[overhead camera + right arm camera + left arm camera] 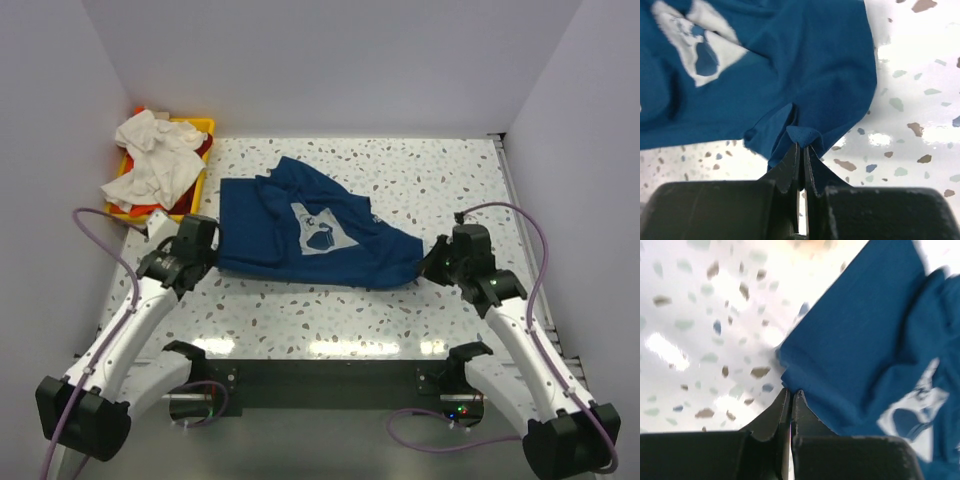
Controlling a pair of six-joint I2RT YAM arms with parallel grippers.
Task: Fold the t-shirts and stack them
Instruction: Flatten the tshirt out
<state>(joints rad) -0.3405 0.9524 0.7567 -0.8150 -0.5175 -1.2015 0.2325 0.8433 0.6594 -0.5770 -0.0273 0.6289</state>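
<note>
A navy blue t-shirt (300,235) with a pale print (318,228) lies crumpled across the middle of the speckled table. My left gripper (213,252) is shut on its near left corner; the left wrist view shows the jaws (791,391) pinched on the cloth's corner (786,375). My right gripper (428,266) is shut on the shirt's near right corner, with a fold of blue cloth (802,135) caught between the fingertips. White t-shirts (155,160) and orange-red cloth (150,208) are heaped in the yellow tray (200,125) at the back left.
The yellow tray stands against the left wall. Pale walls close the table at the back and both sides. A black strip (320,380) runs along the near edge between the arm bases. Bare speckled tabletop (440,180) lies to the right of the shirt.
</note>
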